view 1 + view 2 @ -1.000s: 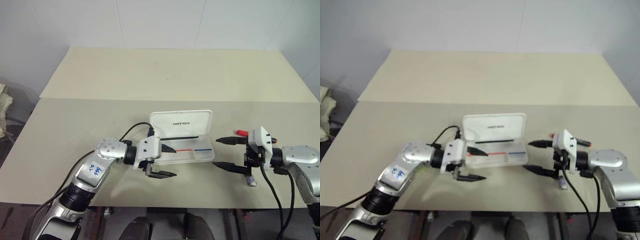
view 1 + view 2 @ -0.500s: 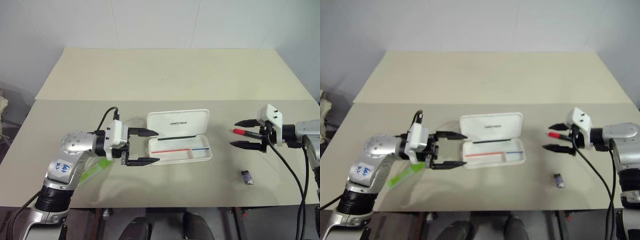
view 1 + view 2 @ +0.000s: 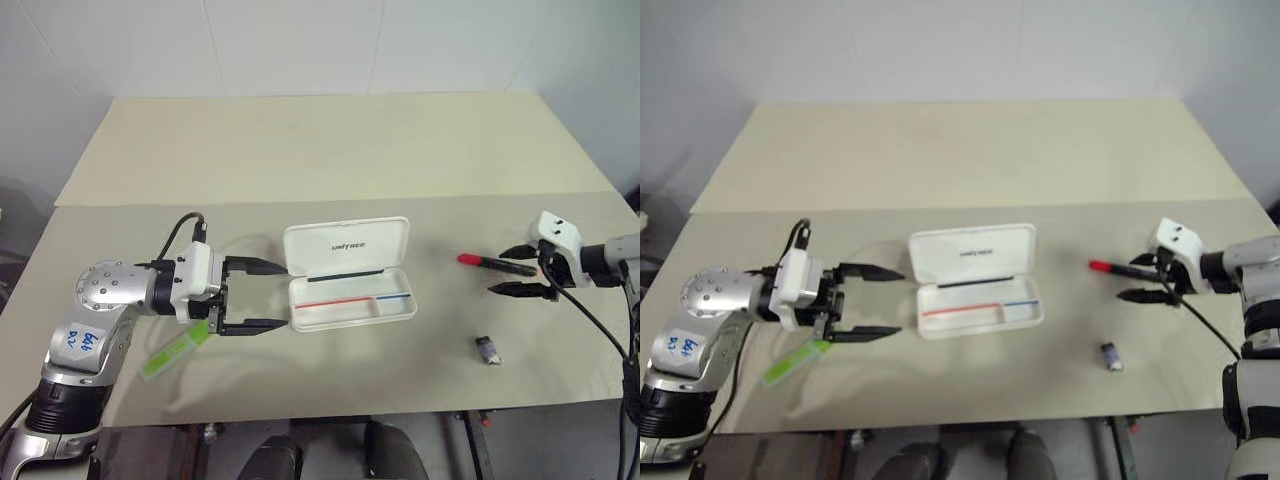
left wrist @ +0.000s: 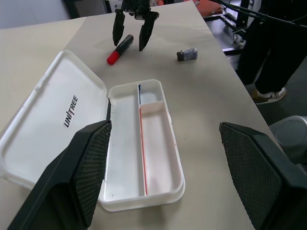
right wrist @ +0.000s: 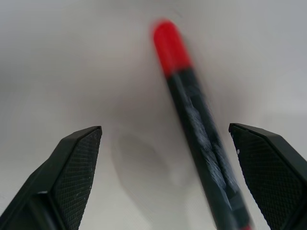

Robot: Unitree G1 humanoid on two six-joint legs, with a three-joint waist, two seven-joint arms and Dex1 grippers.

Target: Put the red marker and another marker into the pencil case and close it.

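The white pencil case (image 3: 320,245) lies open in the middle of the table, its lid (image 4: 48,120) flat behind the tray, nothing inside. The red marker (image 3: 495,263) lies on the table right of the case. My right gripper (image 3: 498,270) is open and straddles the marker's black barrel (image 5: 201,129), with no finger touching it. Left of the case, my left gripper (image 3: 285,295) hangs open and empty, pointing at the case. The lime-green marker (image 3: 180,350) lies on the table under my left wrist.
A small dark block (image 3: 488,349) lies near the front edge, right of the case and in front of the red marker. In the left wrist view a person's dark trousers and shoe (image 4: 268,91) stand beyond the table's right side.
My right gripper has swung out to the right and now straddles the red marker. My left arm drew back left from the case, uncovering the green marker. The camera also shifted.
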